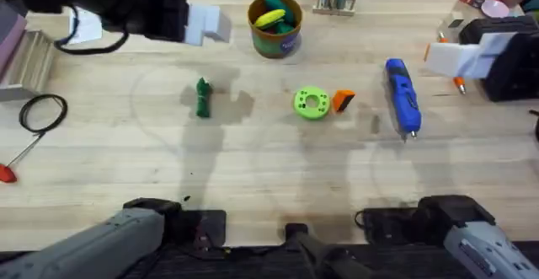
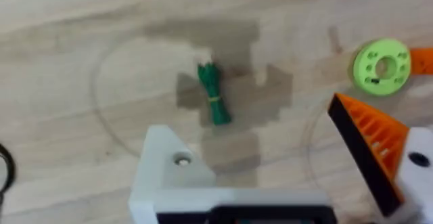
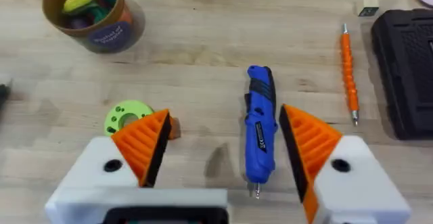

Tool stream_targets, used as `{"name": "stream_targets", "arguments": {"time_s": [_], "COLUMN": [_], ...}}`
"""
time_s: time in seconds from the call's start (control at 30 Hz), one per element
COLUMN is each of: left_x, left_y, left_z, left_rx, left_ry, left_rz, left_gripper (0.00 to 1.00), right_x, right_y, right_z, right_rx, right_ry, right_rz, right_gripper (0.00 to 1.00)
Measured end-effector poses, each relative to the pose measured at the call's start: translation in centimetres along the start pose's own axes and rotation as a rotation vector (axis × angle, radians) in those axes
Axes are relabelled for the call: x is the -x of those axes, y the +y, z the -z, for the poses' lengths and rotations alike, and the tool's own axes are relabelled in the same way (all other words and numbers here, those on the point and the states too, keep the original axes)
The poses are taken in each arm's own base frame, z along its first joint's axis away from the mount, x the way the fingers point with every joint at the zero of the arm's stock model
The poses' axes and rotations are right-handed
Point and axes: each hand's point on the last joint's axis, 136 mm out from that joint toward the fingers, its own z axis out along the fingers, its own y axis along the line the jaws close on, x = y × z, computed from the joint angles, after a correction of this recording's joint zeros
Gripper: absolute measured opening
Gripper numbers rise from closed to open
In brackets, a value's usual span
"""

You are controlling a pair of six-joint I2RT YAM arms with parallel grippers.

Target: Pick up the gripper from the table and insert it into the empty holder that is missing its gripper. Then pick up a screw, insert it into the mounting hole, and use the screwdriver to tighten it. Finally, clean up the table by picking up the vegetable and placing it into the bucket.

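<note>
- We see the gripper, a small orange ribbed wedge, lying on the table just beside the green disc, on the side toward the screwdriver.
- Handling, our guess: light, stiff plastic, prob. not fragile. Wedge faces slope, so a pinch across them could squirt it out. We'd grip the flatter side faces, low down.
- The holder is the bare white block on the left gripper, w/ its mounting hole showing. The opposite block carries an orange finger. Spread wide, nothing held.
- Right gripper has both orange fingers, spread apart, empty, above the table w/ the screwdriver between them in its wrist view.
- Screwdriver: thick blue body, likely heaviest item here. Round, so it may roll. We'd take it mid-body, not by the thin tip.
- The vegetable lies alone, left of the disc. Small, prob. light. Pinch across its middle.
- The bucket stands upright at the far side, already w/ toys inside.
- We can't spot a screw.
</note>
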Motion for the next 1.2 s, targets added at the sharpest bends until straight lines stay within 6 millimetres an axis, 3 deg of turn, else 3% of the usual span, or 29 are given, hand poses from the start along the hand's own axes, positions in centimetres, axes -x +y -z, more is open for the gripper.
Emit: {"name": "stream_targets", "arguments": {"time_s": [0.13, 0.27, 0.4, 0.6, 1.0, 1.2], "left_x": [1.1, 0.7, -0.2, -1.9, -6.7, -8.1], "left_y": [-0.2, 0.2, 1.1, 1.7, -1.0, -1.6], "left_z": [3.1, 6.5, 7.7, 6.5, 0.8, -0.3], "left_rx": [0.007, 0.026, 0.053, 0.051, -0.095, -0.146], "left_ry": [-0.156, -0.319, -0.467, -0.668, -0.972, -1.051], "left_rz": [-0.022, -0.024, -0.009, -0.016, -0.170, -0.168], "left_gripper": [0.985, 0.985, 0.985, 0.986, 0.985, 0.985], "right_x": [0.0, 0.0, 0.0, 0.0, 0.0, 0.0], "right_y": [0.0, 0.0, 0.0, 0.0, 0.0, 0.0], "right_z": [0.0, 0.0, 0.0, 0.0, 0.0, 0.0], "right_rx": [0.000, 0.000, 0.000, 0.000, 0.000, 0.000], "right_ry": [0.000, 0.000, 0.000, 0.000, 0.000, 0.000], "right_rz": [0.000, 0.000, 0.000, 0.000, 0.000, 0.000], "right_gripper": [0.959, 0.959, 0.959, 0.959, 0.959, 0.960]}}
